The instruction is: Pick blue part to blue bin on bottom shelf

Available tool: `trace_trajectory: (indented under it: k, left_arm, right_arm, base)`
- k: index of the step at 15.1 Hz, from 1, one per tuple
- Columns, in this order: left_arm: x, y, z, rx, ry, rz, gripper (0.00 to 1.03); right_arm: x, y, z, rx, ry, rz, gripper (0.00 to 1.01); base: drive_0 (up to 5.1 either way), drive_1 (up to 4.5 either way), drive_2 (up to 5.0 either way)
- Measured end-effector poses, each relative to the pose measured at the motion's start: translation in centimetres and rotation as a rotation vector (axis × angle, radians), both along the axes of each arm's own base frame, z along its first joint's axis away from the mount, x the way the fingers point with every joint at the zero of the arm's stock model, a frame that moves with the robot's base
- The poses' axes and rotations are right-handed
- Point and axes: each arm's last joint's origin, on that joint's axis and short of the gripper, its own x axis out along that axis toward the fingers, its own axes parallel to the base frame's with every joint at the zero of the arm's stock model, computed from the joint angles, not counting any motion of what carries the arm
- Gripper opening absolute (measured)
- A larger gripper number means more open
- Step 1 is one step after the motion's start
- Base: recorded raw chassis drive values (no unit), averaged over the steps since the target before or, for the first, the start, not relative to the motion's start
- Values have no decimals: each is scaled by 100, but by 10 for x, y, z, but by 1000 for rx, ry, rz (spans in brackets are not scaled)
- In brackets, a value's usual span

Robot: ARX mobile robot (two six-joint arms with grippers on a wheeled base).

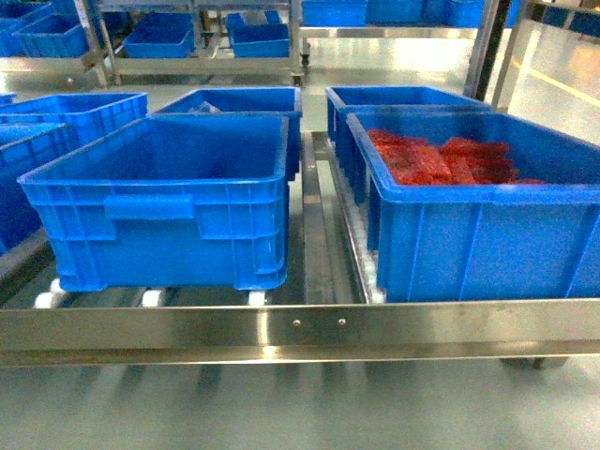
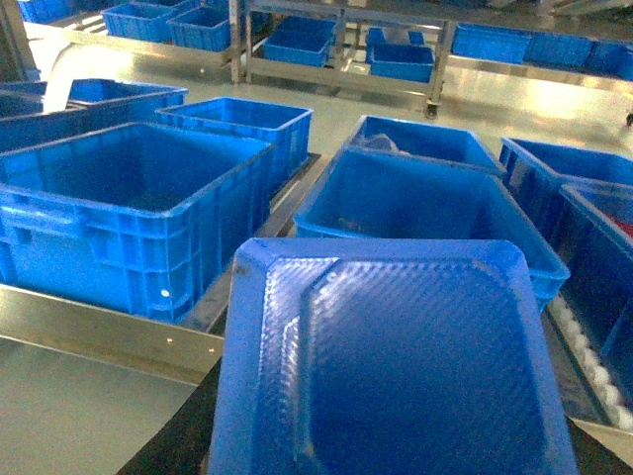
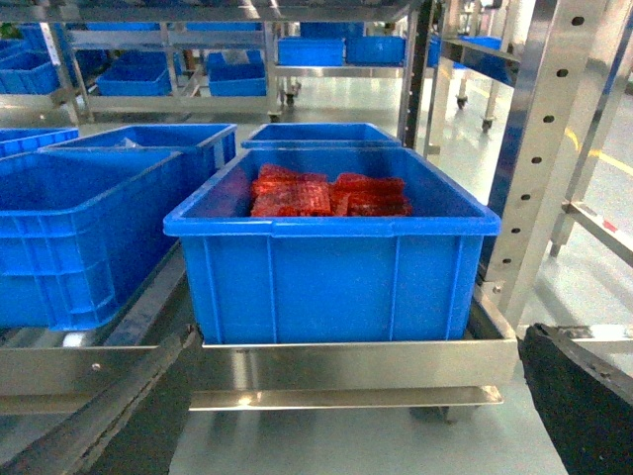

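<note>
One blue part (image 2: 396, 366) fills the foreground of the left wrist view, tilted back and raised above the front edge of the bottom shelf (image 1: 319, 323). The left pincer (image 2: 381, 447) appears closed on it: only dark slivers of its fingers (image 2: 168, 435) show along the part's lower edges. The head view does not show the part.

The blue bin (image 1: 159, 202) sits at the shelf's front edge, left of the middle rail, on white rollers (image 1: 150, 298), with its flat panel facing the front rail. Nothing shows inside it. Across that rail, toward the front right corner, a like crate (image 1: 487, 216) holds red crinkly bags (image 1: 441, 159).

The right pincer (image 3: 358, 341) is spread wide. Its dark fingers (image 3: 129, 416) frame the lower corners of the right wrist view with nothing between them, in front of the red-bag crate and clear of the shelf. More blue crates stand behind both front crates.
</note>
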Motion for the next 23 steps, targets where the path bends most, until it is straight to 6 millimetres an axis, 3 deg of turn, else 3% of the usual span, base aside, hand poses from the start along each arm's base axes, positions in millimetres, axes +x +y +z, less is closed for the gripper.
trace_trajectory:
  k: [14,23]
  left_arm:
    - [0,0,0,1,3,-1,43]
    - [0,0,0,0,0,-1,43]
  right_arm:
    - [0,0,0,0,1,-1,98]
    - [0,0,0,0,1,-1,98]
  base:
    - [0,0,0]
    - [2,406,-402]
